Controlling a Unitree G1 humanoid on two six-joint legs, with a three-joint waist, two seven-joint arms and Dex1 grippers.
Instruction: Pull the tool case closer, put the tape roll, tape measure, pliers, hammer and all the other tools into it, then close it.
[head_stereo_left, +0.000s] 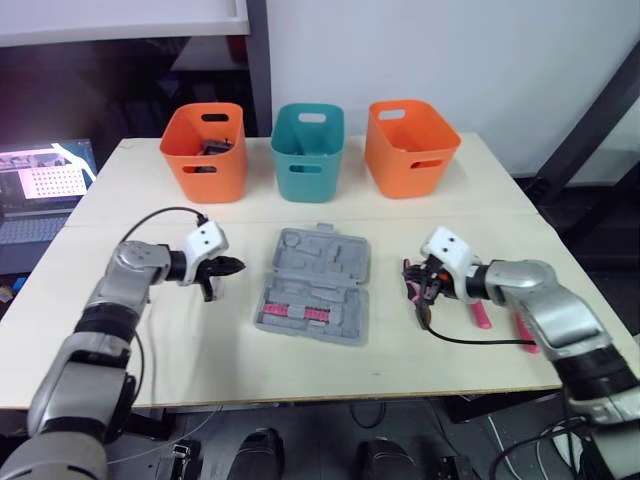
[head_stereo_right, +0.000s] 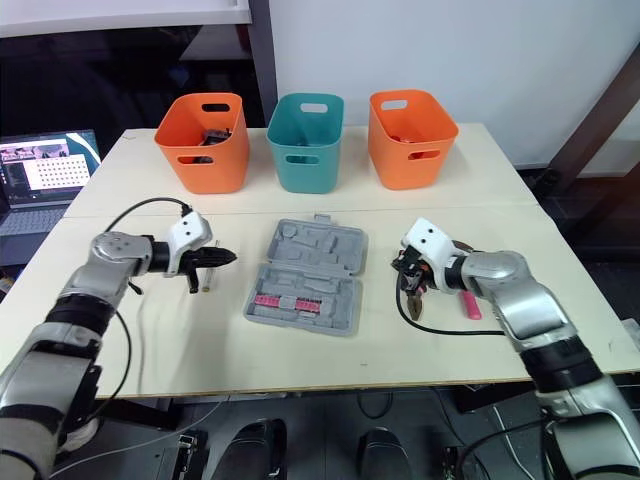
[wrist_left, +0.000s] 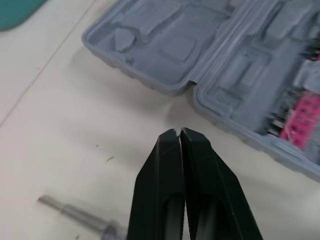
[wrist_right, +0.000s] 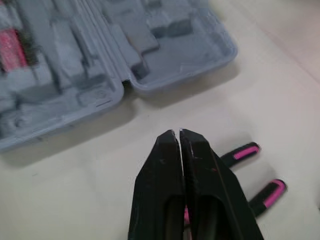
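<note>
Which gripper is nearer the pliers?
Right. The right gripper sits right at the pliers; the left gripper is beyond the open tool case, on its far side.

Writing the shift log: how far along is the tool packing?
Early. The tool case lies open between the arms, with pink pieces in its near half and most slots empty. Both grippers are shut: the left gripper is near a metal bit on the table, and the right gripper is over the pliers. A pink-handled tool lies on the table too. Loading and closing remain.
</note>
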